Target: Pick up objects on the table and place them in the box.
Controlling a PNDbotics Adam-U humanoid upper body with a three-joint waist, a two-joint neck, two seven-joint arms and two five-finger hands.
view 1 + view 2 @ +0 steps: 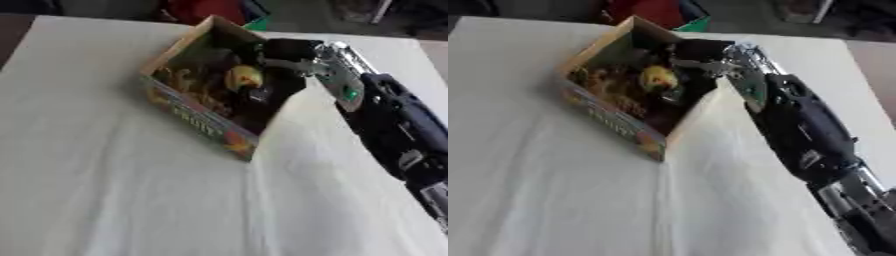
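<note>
Cardboard box [203, 125] on wrinkled white cloth [114, 190]; right hand [284, 52] inside, grip impossible to tell.

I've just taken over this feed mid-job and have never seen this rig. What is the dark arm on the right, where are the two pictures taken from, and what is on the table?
Both pictures come from the two eyes of a camera in the robot's head, looking down at the table, so they show nearly the same scene. The dark arm entering from the right is the robot's right arm; its right hand is reaching into the cardboard box, above a yellow object inside. The hand blends into the dark interior, so I cannot tell whether it holds anything. Other things in the box are too dim to name. A white cloth covers the table, and no loose objects show on it. The left hand is not visible.
</note>
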